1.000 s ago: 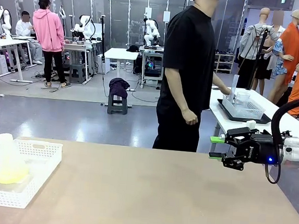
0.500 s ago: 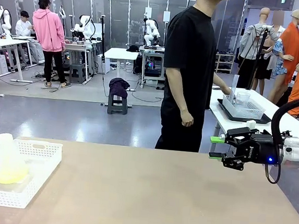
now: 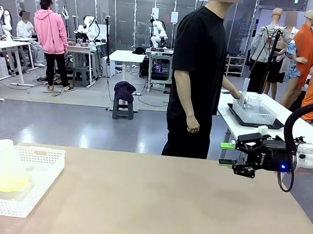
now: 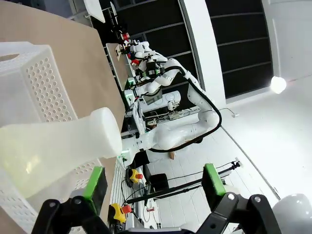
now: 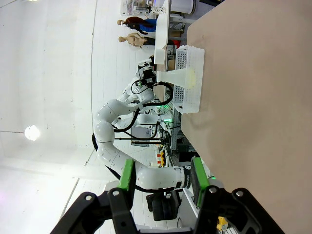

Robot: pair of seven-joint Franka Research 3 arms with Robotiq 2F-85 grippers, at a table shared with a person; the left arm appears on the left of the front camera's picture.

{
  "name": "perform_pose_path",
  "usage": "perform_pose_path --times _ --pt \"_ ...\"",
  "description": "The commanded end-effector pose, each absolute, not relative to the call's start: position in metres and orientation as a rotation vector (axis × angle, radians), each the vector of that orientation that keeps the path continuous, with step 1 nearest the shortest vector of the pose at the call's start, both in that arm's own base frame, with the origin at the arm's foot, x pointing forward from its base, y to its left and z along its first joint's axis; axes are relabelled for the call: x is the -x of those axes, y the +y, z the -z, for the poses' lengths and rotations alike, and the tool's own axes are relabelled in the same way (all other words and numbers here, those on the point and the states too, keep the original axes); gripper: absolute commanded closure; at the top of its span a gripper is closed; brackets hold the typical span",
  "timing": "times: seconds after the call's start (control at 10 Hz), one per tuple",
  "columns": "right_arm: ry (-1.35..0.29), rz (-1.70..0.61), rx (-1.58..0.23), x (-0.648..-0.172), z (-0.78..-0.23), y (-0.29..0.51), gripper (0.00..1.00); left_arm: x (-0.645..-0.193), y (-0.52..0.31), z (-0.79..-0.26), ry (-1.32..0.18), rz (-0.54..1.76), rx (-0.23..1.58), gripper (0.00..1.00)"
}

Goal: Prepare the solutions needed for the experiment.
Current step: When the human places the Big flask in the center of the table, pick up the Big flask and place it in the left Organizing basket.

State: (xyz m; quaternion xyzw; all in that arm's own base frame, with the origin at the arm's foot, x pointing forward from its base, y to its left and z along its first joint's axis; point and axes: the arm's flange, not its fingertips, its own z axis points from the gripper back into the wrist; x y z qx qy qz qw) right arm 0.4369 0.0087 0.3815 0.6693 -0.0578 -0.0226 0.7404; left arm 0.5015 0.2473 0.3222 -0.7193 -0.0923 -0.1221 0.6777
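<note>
A translucent conical flask (image 3: 9,170) stands in a white perforated basket (image 3: 41,186) at the table's near left; a shallow layer of pale yellow-green solution (image 3: 11,183) lies in its base. In the left wrist view the flask (image 4: 58,146) is close in front of my left gripper (image 4: 153,181), a little to one side; the green-padded fingers are open and empty. My right gripper (image 3: 228,154) hovers open over the table's far right edge, pointing left with nothing in it. From the right wrist, the open gripper (image 5: 162,179) faces the distant flask (image 5: 178,76) across bare tabletop.
A person in black (image 3: 196,71) stands at the far side, turned toward a side table with a tray of clear labware (image 3: 253,112), one hand at it. The brown tabletop (image 3: 165,205) stretches between the basket and my right gripper.
The person has shifted slightly on the spot. My right arm, the flask and the basket have not moved.
</note>
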Motion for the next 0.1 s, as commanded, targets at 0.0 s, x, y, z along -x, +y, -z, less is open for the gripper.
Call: perform_pose_path --times 0.0 --pt "-0.128 0.046 -1.472 -0.4371 -0.3826 0.0084 0.42 -0.5003 0.2473 -0.3213 -0.206 0.273 1.611 0.00"
